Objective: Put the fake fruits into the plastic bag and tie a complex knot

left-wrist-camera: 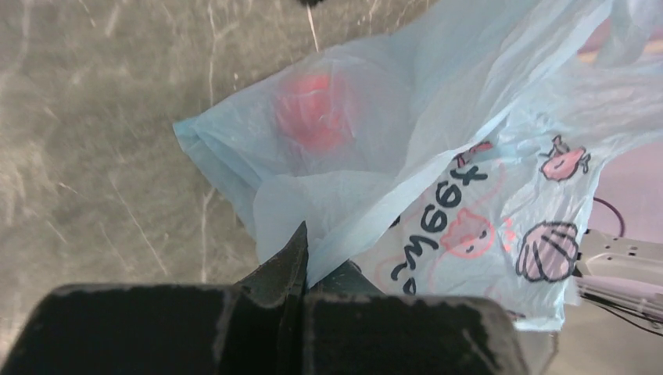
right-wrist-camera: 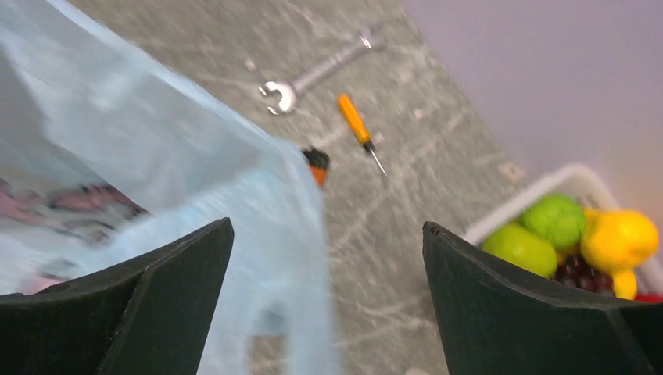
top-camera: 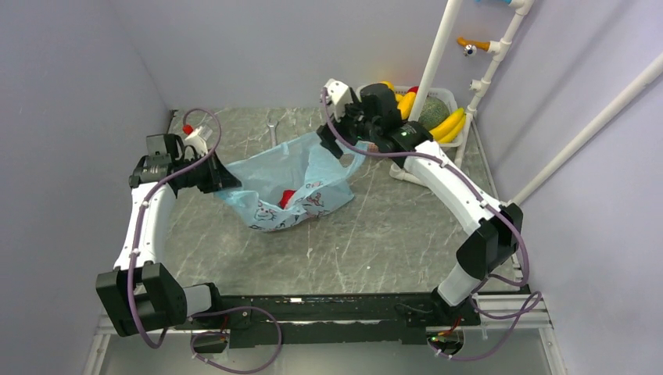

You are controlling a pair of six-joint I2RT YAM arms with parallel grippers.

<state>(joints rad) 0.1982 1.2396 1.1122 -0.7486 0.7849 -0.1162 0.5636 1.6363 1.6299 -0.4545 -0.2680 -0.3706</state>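
Observation:
The light-blue plastic bag (top-camera: 301,178) lies crumpled on the table's middle, with a red fruit (top-camera: 288,197) inside it. My left gripper (top-camera: 225,178) is shut on the bag's left edge; in the left wrist view the closed fingers (left-wrist-camera: 293,262) pinch the plastic (left-wrist-camera: 406,156), and the red fruit (left-wrist-camera: 317,109) shows through it. My right gripper (top-camera: 335,142) is open at the bag's far right edge. In the right wrist view the gripper (right-wrist-camera: 327,226) is wide open, with the bag's rim (right-wrist-camera: 156,148) hanging between the jaws near the left finger. No knot is in view.
A white mesh basket (top-camera: 461,129) at the back right holds bananas (top-camera: 447,123), a melon (top-camera: 435,113), green fruits (right-wrist-camera: 555,219), a lemon (right-wrist-camera: 621,238) and grapes (right-wrist-camera: 582,273). A wrench (right-wrist-camera: 313,74) and an orange-handled screwdriver (right-wrist-camera: 358,129) lie behind the bag. White pipes (top-camera: 434,58) stand beside the basket.

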